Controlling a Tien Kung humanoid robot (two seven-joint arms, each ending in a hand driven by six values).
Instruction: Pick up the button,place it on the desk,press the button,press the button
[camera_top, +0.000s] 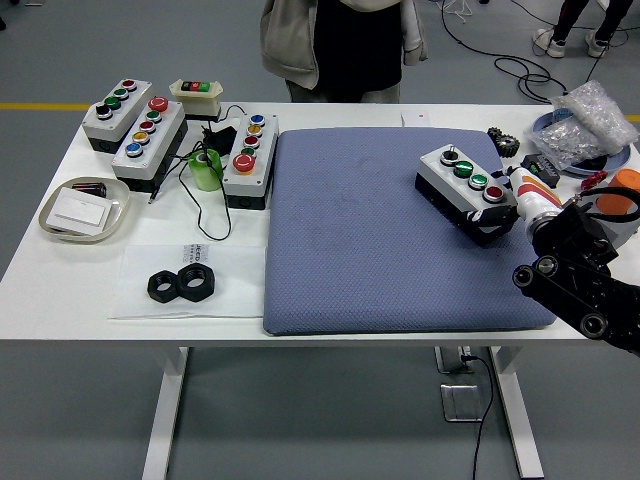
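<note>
A grey and black button box (462, 184) with a black knob, two green buttons and a red button sits tilted over the right part of the blue mat (350, 240). Its right end is raised and its left end is near the mat. My right hand (506, 214) comes in from the lower right and is shut on the box's right end. The fingers under the box are mostly hidden. My left arm is out of view.
Several other button boxes (148, 137) stand at the far left, with a green tape roll (207, 170), a shallow tray (50, 216) and black nuts (183, 284). A plastic bag (590, 122), a gear (502, 140) and an orange cup (627, 182) crowd the right edge. A person (340, 45) stands at the far side.
</note>
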